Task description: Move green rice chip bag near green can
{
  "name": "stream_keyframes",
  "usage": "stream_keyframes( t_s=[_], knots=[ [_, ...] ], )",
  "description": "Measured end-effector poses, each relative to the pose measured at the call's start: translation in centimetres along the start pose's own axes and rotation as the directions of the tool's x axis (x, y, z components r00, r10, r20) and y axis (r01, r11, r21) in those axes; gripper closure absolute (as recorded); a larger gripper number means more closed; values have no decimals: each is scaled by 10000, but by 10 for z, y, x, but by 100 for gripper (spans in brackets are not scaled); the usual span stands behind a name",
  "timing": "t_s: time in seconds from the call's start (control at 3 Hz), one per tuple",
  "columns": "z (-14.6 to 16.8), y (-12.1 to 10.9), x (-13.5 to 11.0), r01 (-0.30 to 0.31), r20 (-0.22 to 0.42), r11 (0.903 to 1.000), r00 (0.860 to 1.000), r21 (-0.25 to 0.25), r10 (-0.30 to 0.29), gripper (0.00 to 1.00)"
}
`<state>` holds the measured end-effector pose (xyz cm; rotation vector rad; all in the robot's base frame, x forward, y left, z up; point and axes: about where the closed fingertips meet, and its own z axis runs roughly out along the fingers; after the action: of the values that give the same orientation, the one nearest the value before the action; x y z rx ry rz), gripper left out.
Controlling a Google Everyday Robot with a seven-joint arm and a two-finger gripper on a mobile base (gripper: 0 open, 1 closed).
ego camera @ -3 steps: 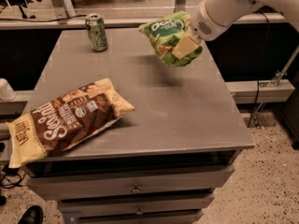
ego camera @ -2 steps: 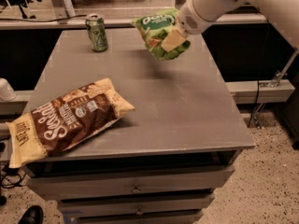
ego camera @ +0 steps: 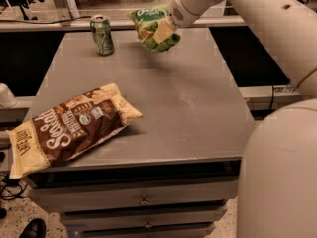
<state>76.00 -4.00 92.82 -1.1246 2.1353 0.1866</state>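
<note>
Above the counter's (ego camera: 188, 98) far side: green rice chip bag (ego camera: 147, 20), pinched aloft by the pincer (ego camera: 162, 32), evidently to clear the surface toward the upright green can (ego camera: 102, 34) nearby; not yet set down.

one green rice chip bag (ego camera: 146, 25), one brown bag (ego camera: 74, 125), one green can (ego camera: 102, 35), one hand (ego camera: 161, 33) over table (ego camera: 188, 98)

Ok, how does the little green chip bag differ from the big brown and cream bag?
The crinkly green chip bag is smaller and hangs in the gripper above the table's far side; the brown-and-cream bag is larger and lies flat at the near left. Both are snack bags.
</note>
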Motion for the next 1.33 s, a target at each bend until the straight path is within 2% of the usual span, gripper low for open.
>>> stream_keyframes(
  t_s=[0.33, 0.67, 1.33],
  knots=[
    [27, -11, -16, -334, 43, 9994, 9994, -28, 334, 100],
    [49, -12, -30, -592, 112, 9981, 9982, -195, 594, 100],
    [82, 14, -52, -601, 202, 9933, 9978, -990, 624, 100]
  ],
)
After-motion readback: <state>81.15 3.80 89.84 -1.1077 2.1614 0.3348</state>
